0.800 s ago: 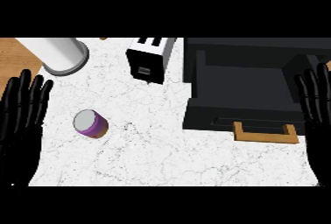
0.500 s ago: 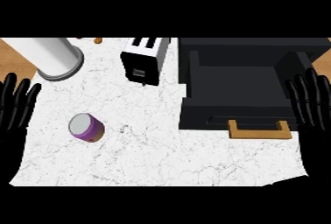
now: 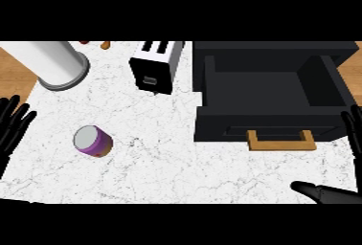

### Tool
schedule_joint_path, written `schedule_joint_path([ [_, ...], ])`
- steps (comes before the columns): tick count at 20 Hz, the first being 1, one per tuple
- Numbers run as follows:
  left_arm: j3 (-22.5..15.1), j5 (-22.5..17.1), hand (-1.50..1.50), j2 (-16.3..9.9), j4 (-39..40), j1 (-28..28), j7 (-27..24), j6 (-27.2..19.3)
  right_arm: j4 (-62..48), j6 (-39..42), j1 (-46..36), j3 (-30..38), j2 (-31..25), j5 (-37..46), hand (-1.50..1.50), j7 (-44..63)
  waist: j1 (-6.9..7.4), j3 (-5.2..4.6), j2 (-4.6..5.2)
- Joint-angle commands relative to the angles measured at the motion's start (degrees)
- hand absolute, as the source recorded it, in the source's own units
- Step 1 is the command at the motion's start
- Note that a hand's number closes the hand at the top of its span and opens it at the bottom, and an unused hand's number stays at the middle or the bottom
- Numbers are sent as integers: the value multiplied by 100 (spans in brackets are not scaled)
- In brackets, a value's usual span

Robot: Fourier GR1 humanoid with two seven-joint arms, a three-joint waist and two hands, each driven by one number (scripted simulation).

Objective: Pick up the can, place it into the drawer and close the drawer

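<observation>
A purple can [image 3: 93, 140] with a grey lid stands on the white marble counter [image 3: 163, 162], left of the middle. The black drawer [image 3: 272, 95] at the right is pulled open and nothing lies in it; its tan handle [image 3: 280, 141] faces me. My left hand [image 3: 13, 123] shows at the left edge, fingers straight and up, a little way left of the can and not touching it. My right hand [image 3: 352, 125] shows at the right edge beside the drawer front, fingers straight, with its thumb [image 3: 325, 192] pointing left over the counter lower down.
A black and white toaster [image 3: 157, 66] stands at the back, just left of the drawer. A tall white cylinder [image 3: 55, 62] stands at the back left. Wooden floor [image 3: 16, 76] shows beyond the counter's left edge.
Both hands have slid outward and down toward the picture's edges, so less of each shows. The right thumb now points in at the lower right. The can and drawer stay in place.
</observation>
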State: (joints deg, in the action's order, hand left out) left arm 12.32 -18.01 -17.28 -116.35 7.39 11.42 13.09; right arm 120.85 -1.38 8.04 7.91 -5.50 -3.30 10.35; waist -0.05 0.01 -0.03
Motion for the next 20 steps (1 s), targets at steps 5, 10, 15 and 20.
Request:
schedule_joint_path([
  [5,789,-892,-150,-367,-919,296,1130,139,301,494,575,832,-262,-858,-150,51,5,1,-10],
  [10,1158,-1418,-150,-360,-940,329,1421,318,81,834,647,1208,-385,-1131,-150,-111,14,1,-7],
  [15,1398,-1827,-150,-275,-784,165,1732,60,-42,1032,884,1199,-230,-966,-150,-406,5,1,-1],
  [20,1218,-1938,-150,-6,-355,44,1802,17,197,1389,1486,1172,101,-1043,-150,-761,-32,1,-2],
])
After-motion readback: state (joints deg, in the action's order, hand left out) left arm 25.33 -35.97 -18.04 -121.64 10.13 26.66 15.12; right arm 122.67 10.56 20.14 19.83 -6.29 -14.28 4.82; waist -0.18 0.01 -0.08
